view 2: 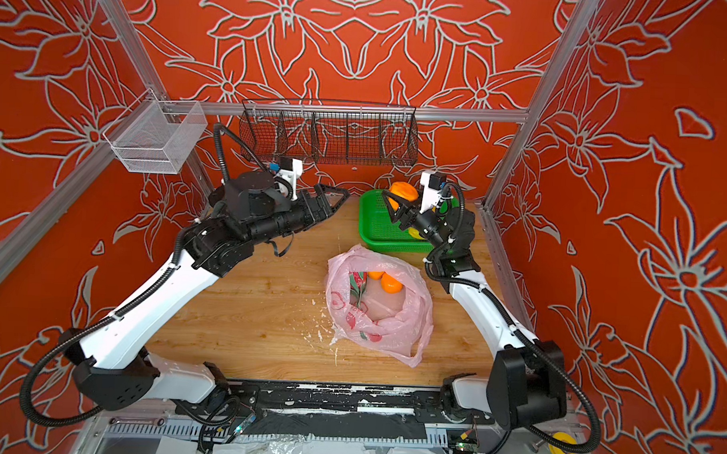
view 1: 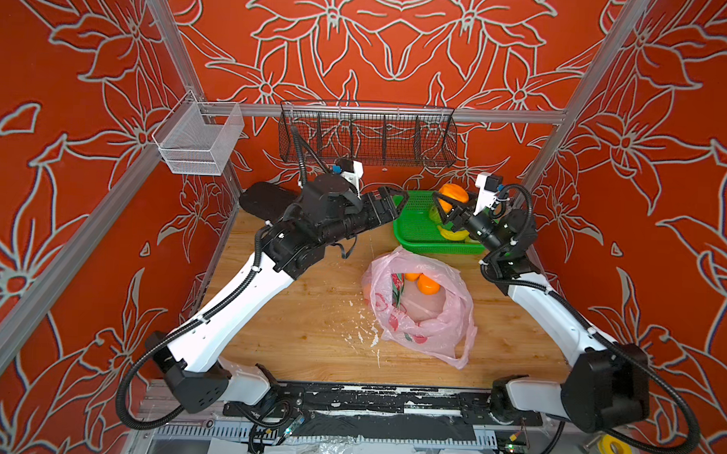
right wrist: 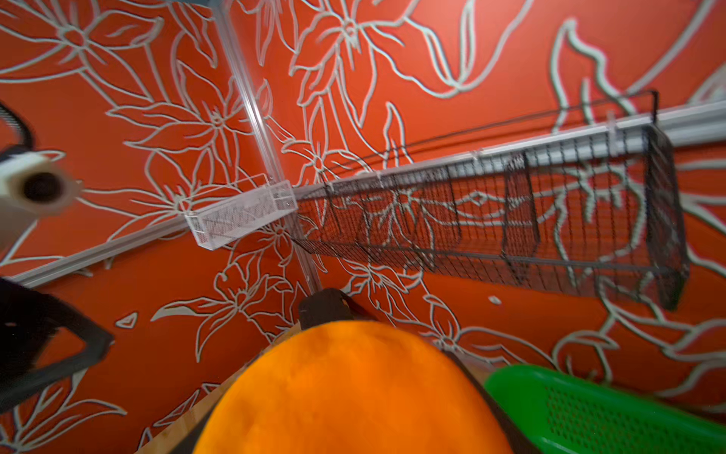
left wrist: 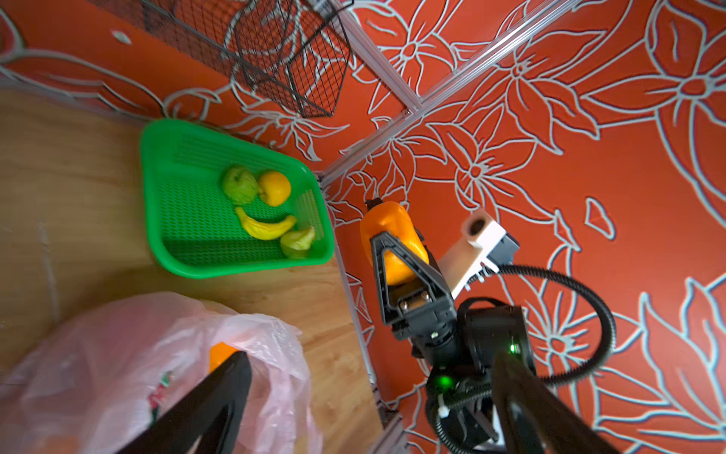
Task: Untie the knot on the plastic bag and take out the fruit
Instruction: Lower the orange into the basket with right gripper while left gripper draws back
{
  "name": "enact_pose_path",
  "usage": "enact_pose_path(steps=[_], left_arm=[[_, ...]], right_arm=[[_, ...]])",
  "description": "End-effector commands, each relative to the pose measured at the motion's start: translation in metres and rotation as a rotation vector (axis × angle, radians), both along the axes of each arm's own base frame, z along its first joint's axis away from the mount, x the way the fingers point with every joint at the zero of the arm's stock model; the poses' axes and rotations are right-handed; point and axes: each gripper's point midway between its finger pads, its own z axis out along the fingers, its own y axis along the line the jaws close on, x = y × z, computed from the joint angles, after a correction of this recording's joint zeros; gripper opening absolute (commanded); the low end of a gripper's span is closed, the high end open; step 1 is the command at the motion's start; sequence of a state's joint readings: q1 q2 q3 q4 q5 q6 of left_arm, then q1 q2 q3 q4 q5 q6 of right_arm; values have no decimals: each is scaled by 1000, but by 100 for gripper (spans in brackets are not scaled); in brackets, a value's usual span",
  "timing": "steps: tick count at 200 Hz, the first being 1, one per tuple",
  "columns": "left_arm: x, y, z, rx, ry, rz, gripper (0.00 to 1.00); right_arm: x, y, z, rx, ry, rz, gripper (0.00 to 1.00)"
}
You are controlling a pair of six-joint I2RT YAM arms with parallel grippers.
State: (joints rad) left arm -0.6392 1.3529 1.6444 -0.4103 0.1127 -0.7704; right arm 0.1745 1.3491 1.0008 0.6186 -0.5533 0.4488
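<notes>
Right gripper (view 1: pixel 450 201) is pinching an orange fruit (view 1: pixel 456 192) between its jaws. In both top views it is sitting right of centre in the upper half of the frame, overlapping the middle of the green basket's upper edge. In the left wrist view the same fruit (left wrist: pixel 387 236) is showing mid-frame against the red wall, with one black finger (left wrist: pixel 379 271) crossing its face, and it is raised clear of the basket. In the right wrist view it is filling the bottom centre.

Left gripper (view 1: pixel 399 204) is hovering just left of the basket, above the wooden table (view 1: pixel 300 325), jaws spread wide and holding nothing. Its two fingers are framing the bottom of the left wrist view, far apart.

Plastic bag (view 1: pixel 441 326) is lying on the table right of centre, below the basket, mouth gaping upward. Two oranges (view 1: pixel 426 284) are resting inside at the upper edge of the opening, with a red-and-green shape beside them — fruit or print, cannot tell.

Basket is holding a green fruit (left wrist: pixel 239 184), a yellow-orange fruit (left wrist: pixel 275 188), a banana (left wrist: pixel 265 228) and a second green piece (left wrist: pixel 297 243).
</notes>
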Motion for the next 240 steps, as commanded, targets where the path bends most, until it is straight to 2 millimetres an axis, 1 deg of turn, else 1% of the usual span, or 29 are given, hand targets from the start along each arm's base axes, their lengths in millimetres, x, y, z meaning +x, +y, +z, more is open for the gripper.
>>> enact_pose_path(steps=[1,15,29,35,47,68,76,92,111,118,119,126,139,153,160,178,197,209,217,225,231,240], left_arm=[[-5,16,-17,210,-119,-18,94],[-9,21,-26,292,-156,-42,94],[-12,21,-40,359,-170,-76,94],[-13,20,-46,385,-178,-98,94],[-16,15,-59,435,-197,-154,94],[-20,5,-73,474,-269,-239,94],[-21,3,-76,479,-303,-259,94],[-21,1,-80,500,-347,-275,95],[-20,-1,-86,539,-367,-298,94],[-20,-1,-88,556,-374,-305,94],[-19,-1,-88,558,-376,-306,94],[-20,0,-89,571,-386,-313,95],[-18,1,-91,593,-402,-314,95],[-18,4,-95,613,-409,-316,96],[-18,6,-97,619,-411,-315,96],[-18,10,-101,629,-412,-316,96],[-17,16,-106,635,-415,-308,96],[-17,18,-107,640,-424,-309,96],[-16,18,-108,646,-428,-313,96],[-15,20,-108,651,-433,-314,96],[-14,20,-109,653,-435,-314,96],[-12,22,-110,654,-436,-312,97]], right_arm=[[33,-18,-42,82,243,-41,59],[46,-23,-66,87,345,-60,59],[58,-23,-95,69,445,-71,59],[62,-21,-105,62,490,-70,60],[74,-18,-131,61,589,-60,59],[96,-13,-175,131,768,-67,58],[106,-10,-192,168,838,-77,58],[124,-4,-219,257,979,-103,57],[137,6,-258,303,1178,-156,58],[142,12,-267,303,1229,-162,58],[144,13,-266,303,1229,-162,58],[148,17,-277,303,1281,-185,58],[156,28,-288,315,1345,-199,58],[165,34,-302,353,1405,-233,59],[171,38,-306,375,1415,-243,58],[185,41,-318,440,1448,-282,58],[198,42,-323,477,1442,-303,61],[205,43,-325,497,1445,-300,67],[209,44,-326,508,1444,-293,74],[212,46,-324,507,1431,-287,85],[215,45,-321,503,1417,-286,96],[216,44,-316,498,1399,-289,97]])
